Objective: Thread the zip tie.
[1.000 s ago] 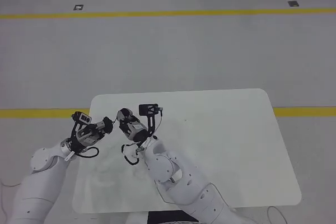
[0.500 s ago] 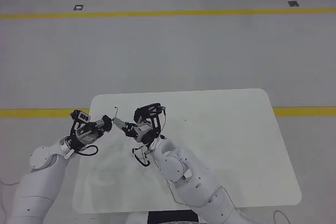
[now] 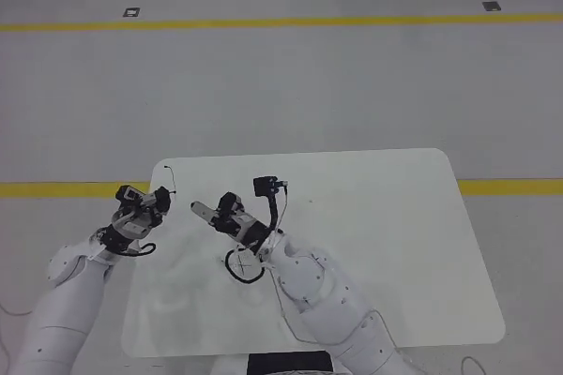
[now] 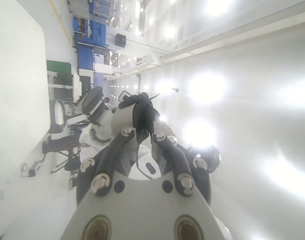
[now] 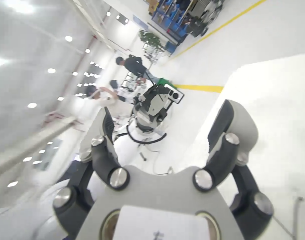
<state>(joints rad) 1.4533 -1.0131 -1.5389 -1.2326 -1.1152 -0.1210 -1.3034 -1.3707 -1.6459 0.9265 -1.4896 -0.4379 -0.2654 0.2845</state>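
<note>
Zip tie point(image 4: 138, 151) stands pinched in the left gripper point(image 3: 159, 195), which is clamped tight on it over the table's point(image 3: 375, 187) far-left edge. Right gripper point(image 3: 199, 210) hangs near, to the right and apart from it, fingers spread wide, empty.

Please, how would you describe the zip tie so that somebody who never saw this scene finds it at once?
Start at the white table and go to its far corner on the robot's left, where the left gripper hangs. The zip tie is the thin black strip clamped in that gripper, one end sticking out past it. The right gripper nearby is open and empty.
</note>
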